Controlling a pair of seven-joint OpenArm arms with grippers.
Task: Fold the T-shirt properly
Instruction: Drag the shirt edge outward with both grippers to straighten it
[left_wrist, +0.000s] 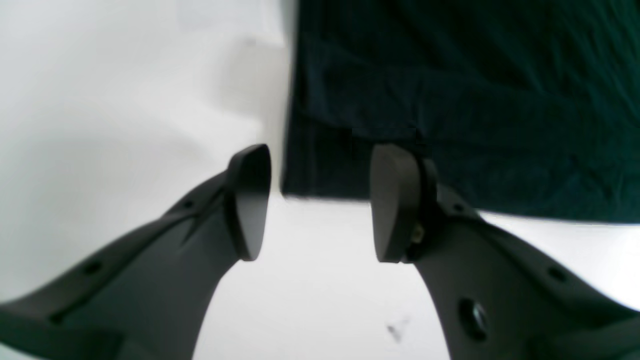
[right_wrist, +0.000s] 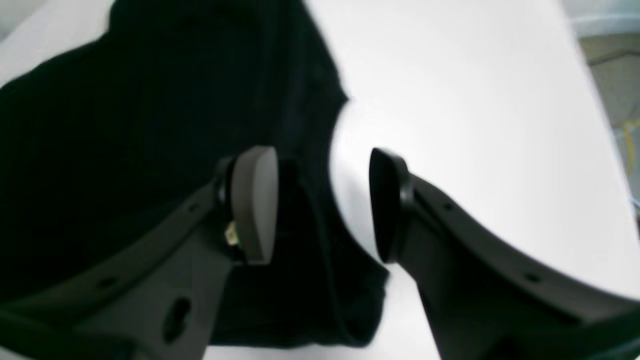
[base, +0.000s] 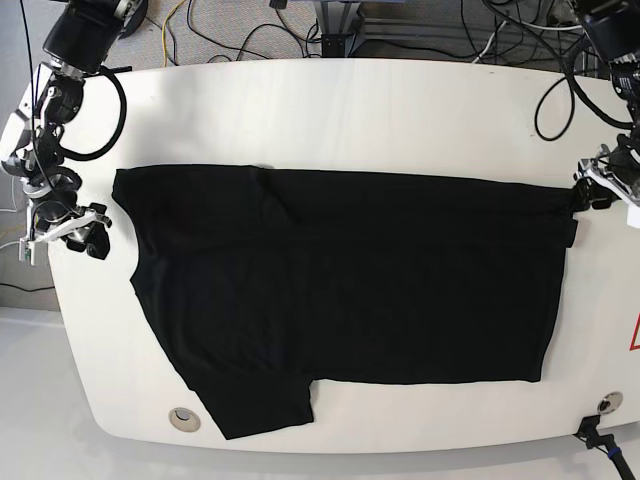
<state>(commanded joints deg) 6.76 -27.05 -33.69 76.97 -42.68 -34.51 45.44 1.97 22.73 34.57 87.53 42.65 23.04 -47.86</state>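
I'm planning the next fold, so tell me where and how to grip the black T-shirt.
Probably pinch the T-shirt's two upper corners, one with each gripper, coming from the left and right sides.

The shirt (base: 350, 300) is plain black, the tabletop (base: 400, 110) under it plain white, and the gripper fingers (left_wrist: 400, 200) on both arms are dark grey

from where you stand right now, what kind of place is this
Probably a robotics lab or workshop: two robot arms, each with a gripper ( and), flank a white table with a black T-shirt on it, and loose cables run behind.
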